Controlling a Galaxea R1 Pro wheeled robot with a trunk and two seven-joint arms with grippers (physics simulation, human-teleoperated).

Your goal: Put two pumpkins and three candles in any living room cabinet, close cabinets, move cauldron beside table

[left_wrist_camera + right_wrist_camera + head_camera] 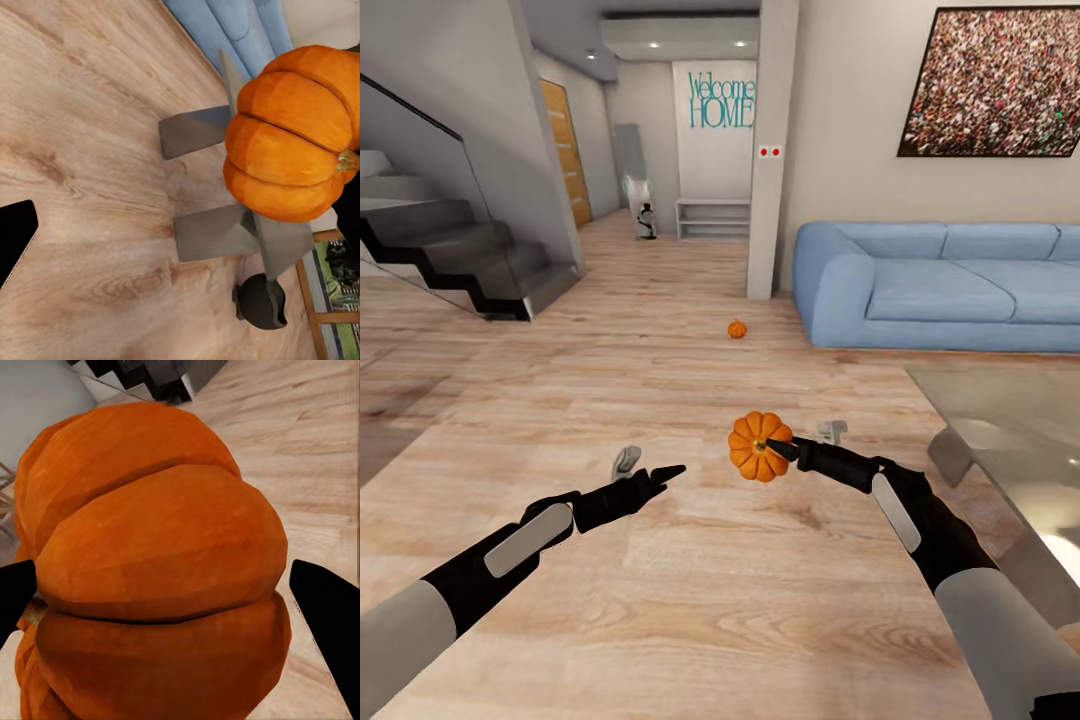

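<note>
A wide stretch of bare wood floor [660, 380] is seen ahead, bounded on the left by the dark staircase [450, 250], on the right by the blue sofa [950, 285] and, nearer, by the corner of the glass-topped table [1010, 420]. A hallway is opened beyond the white pillar [770, 150].

One pumpkin [759, 446] is held off the floor by the right gripper [780, 447], whose arm is stretched forward and angled inward from the lower right. In the right wrist view the pumpkin [157, 585] is pinched between the two dark fingers [326, 622], one at each side. A second pumpkin [736, 328] is left on the floor farther ahead, near the sofa's end and the pillar.

The left gripper [660, 473] is held low over the floor, well apart from the held pumpkin, its arm extended forward from the lower left. Whether it is spread or pressed together cannot be told. From the left wrist view the held pumpkin [296, 135] is seen before the table's grey legs [214, 232].
</note>
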